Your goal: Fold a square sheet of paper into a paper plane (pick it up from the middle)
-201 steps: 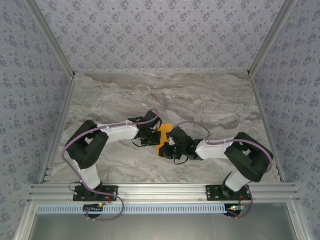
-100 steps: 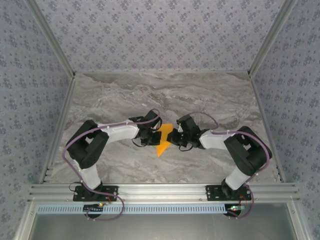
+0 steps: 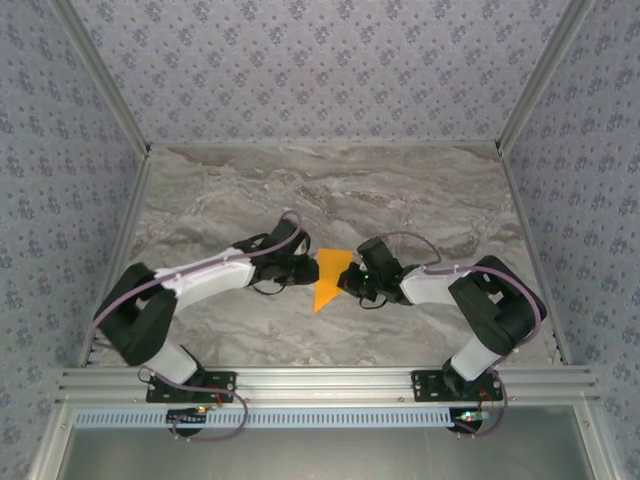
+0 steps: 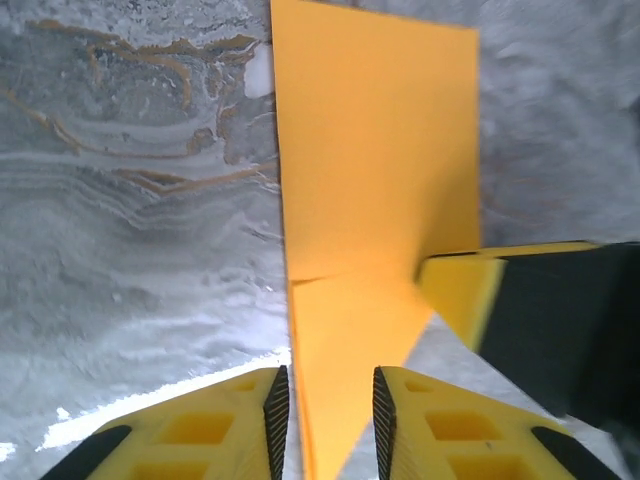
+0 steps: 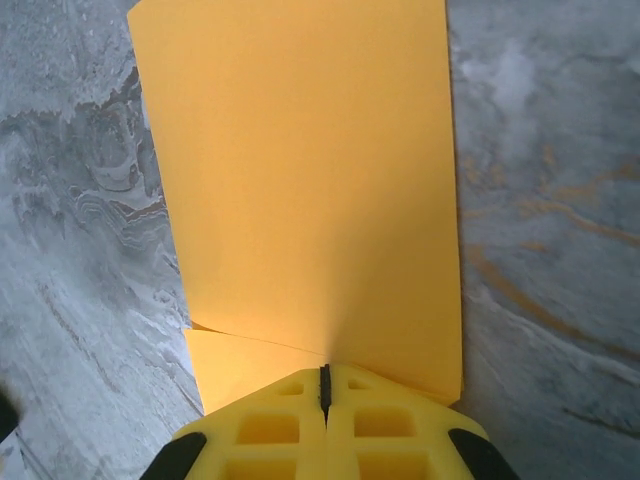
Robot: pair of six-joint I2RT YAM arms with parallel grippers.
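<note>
Table: the grey marbled stone-look table [image 3: 420, 190] is lying beneath the thin, bright orange paper [image 3: 329, 276], which is sitting at about its middle.
Left arm: the white-and-black left arm [image 3: 215, 272] is ending at the orange paper's left edge.
Right arm: the white-and-black right arm [image 3: 440, 285] is ending at the orange paper's right edge.
Paper: the orange paper is showing a crease and is tapering to a point at its near end.
Left hand: the yellow-fingered left hand [image 4: 328, 385] is standing slightly spread, with the orange paper's narrow end lying below its fingers.
Right hand: the yellow-fingered right hand [image 5: 325, 375] is pressing together, pinching the orange paper's edge.
</note>
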